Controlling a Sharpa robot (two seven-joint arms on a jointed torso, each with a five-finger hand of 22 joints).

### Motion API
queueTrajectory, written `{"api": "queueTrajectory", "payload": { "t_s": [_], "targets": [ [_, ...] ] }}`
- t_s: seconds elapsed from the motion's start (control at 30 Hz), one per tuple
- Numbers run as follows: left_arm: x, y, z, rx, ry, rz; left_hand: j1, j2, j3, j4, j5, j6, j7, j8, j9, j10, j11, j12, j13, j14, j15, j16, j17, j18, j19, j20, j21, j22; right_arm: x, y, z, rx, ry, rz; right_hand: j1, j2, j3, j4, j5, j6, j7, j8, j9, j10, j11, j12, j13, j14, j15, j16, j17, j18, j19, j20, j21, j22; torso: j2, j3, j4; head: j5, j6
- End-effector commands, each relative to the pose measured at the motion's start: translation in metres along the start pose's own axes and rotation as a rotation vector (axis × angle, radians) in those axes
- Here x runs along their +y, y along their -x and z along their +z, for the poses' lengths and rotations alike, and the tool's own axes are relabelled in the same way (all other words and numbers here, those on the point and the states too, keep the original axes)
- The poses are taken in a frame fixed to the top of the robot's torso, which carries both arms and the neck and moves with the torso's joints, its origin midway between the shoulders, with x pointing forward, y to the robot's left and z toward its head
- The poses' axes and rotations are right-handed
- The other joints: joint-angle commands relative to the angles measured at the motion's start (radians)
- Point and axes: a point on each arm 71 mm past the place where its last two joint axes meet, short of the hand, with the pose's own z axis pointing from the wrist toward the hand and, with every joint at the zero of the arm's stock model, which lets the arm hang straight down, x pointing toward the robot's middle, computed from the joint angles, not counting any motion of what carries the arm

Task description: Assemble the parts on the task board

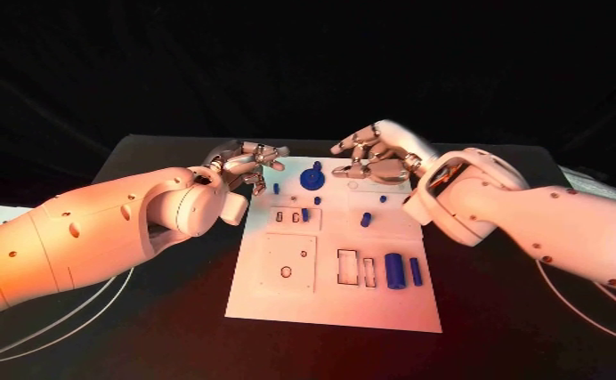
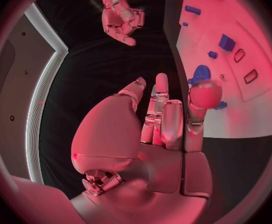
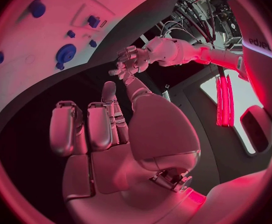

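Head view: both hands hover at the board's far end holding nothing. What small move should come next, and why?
Probably lower the left hand toward the blue gear beside it. Both it and the right hand look empty, and loose blue parts lie on the task board, so nothing is being assembled yet.

Two smooth white arms (image 1: 90, 229) with small dark screw holes; silver, segmented many-fingered hands (image 1: 244, 165).

White task board (image 1: 336, 295) on black table (image 1: 154, 327)

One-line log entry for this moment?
left hand: empty, board's far-left corner | right hand: empty, far edge | task board: blue gear untouched
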Motion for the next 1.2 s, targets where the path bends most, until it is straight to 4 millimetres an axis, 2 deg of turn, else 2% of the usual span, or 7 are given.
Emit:
{"api": "queueTrajectory", "payload": {
  "t_s": [0.03, 0.23, 0.27, 0.5, 0.63, 0.77, 1.2],
  "targets": [
    [0.003, -0.005, 0.003, 0.128, 0.226, 0.327, -0.055, 0.015, -0.039, 0.057, -0.004, -0.005, -0.006, 0.028, 0.016, -0.052, -0.011, 0.127, 0.119, 0.068, -0.001, 0.116, 0.119, -0.022, -0.026, 0.002, 0.097, 0.101, -0.009, 0.017, -0.006, 0.007, -0.038, 0.224, 0.008, 0.01, 0.001, -0.004, -0.005, 0.004, -0.002, 0.005, 0.001, 0.007, -0.004, 0.008, -0.001, 0.032, 0.004, 0.001, 0.005, 0.006, -0.002, 0.0, -0.001, 0.005, -0.009, 0.0018, -0.0061, 0.0, 0.0],
    [-0.011, -0.002, 0.012, 0.176, 0.385, 0.679, -0.076, 0.023, -0.15, 0.146, -0.018, -0.005, -0.015, 0.106, 0.067, -0.131, -0.013, 0.358, 0.332, 0.097, -0.011, 0.26, 0.277, -0.04, -0.022, -0.003, 0.279, 0.322, -0.032, 0.055, -0.017, -0.097, -0.112, 0.262, 0.014, 0.016, 0.002, -0.006, -0.001, 0.005, -0.002, 0.006, 0.001, 0.016, -0.005, 0.018, 0.005, 0.034, 0.003, 0.004, 0.009, 0.005, 0.002, -0.001, 0.002, 0.01, -0.017, 0.0079, -0.0154, 0.012, -0.003],
    [-0.012, -0.002, 0.014, 0.178, 0.421, 0.73, -0.064, 0.033, -0.187, 0.159, -0.02, -0.016, -0.018, 0.14, 0.091, -0.152, -0.015, 0.452, 0.429, 0.102, -0.015, 0.278, 0.296, -0.043, -0.022, -0.001, 0.306, 0.353, -0.036, 0.06, -0.019, -0.112, -0.123, 0.262, 0.016, 0.018, 0.002, -0.007, 0.002, 0.006, -0.003, 0.007, 0.001, 0.016, -0.005, 0.017, 0.003, 0.034, 0.003, 0.003, 0.007, 0.005, 0.003, -0.002, 0.002, 0.011, -0.019, 0.0094, -0.0158, 0.012, -0.003],
    [-0.014, -0.013, 0.024, 0.213, 0.503, 0.866, -0.062, 0.077, -0.258, 0.161, -0.022, -0.03, -0.035, 0.245, 0.178, -0.152, -0.032, 0.583, 0.565, 0.1, -0.024, 0.272, 0.291, -0.041, -0.02, -0.015, 0.309, 0.359, -0.043, 0.07, -0.023, -0.138, -0.143, 0.263, 0.018, 0.022, 0.001, -0.008, 0.017, 0.009, -0.003, 0.009, 0.001, 0.021, -0.006, 0.021, 0.004, 0.034, 0.002, 0.0, 0.005, 0.005, 0.004, -0.003, 0.002, 0.01, -0.021, 0.0143, -0.0162, 0.015, -0.006],
    [-0.014, -0.023, 0.031, 0.233, 0.53, 0.929, -0.063, 0.093, -0.311, 0.157, -0.038, -0.052, -0.058, 0.359, 0.294, -0.108, -0.046, 0.698, 0.685, 0.105, -0.041, 0.286, 0.305, -0.055, 0.004, -0.026, 0.36, 0.435, -0.044, 0.07, -0.022, -0.137, -0.147, 0.265, 0.018, 0.022, 0.001, -0.008, 0.018, 0.009, -0.003, 0.009, 0.001, 0.022, -0.006, 0.021, 0.004, 0.034, 0.002, 0.0, 0.005, 0.005, 0.005, -0.003, 0.002, 0.011, -0.018, 0.0142, -0.019, 0.021, -0.007],
    [-0.012, -0.028, 0.038, 0.233, 0.554, 0.962, -0.082, 0.117, -0.359, 0.157, -0.059, -0.101, -0.062, 0.438, 0.394, -0.095, -0.057, 0.749, 0.74, 0.105, -0.04, 0.286, 0.305, -0.063, 0.017, -0.031, 0.393, 0.484, -0.044, 0.069, -0.021, -0.133, -0.151, 0.263, 0.017, 0.022, 0.0, -0.007, 0.019, 0.008, -0.003, 0.008, 0.001, 0.021, -0.006, 0.019, 0.002, 0.034, 0.002, -0.002, 0.004, 0.005, 0.004, -0.003, 0.002, 0.009, -0.019, 0.0125, -0.0171, 0.018, -0.009],
    [-0.01, -0.047, 0.051, 0.272, 0.577, 1.023, -0.12, 0.112, -0.427, 0.165, -0.065, -0.13, -0.068, 0.476, 0.457, -0.055, -0.061, 0.828, 0.83, 0.105, -0.048, 0.286, 0.305, -0.075, 0.035, -0.036, 0.432, 0.546, -0.045, 0.068, -0.02, -0.121, -0.165, 0.255, 0.016, 0.021, -0.001, -0.006, 0.02, 0.007, -0.003, 0.008, 0.001, 0.019, -0.006, 0.017, -0.002, 0.033, 0.002, -0.005, 0.0, 0.005, 0.003, -0.004, 0.001, 0.007, -0.018, 0.0114, -0.0164, 0.015, -0.021]
  ]
}}
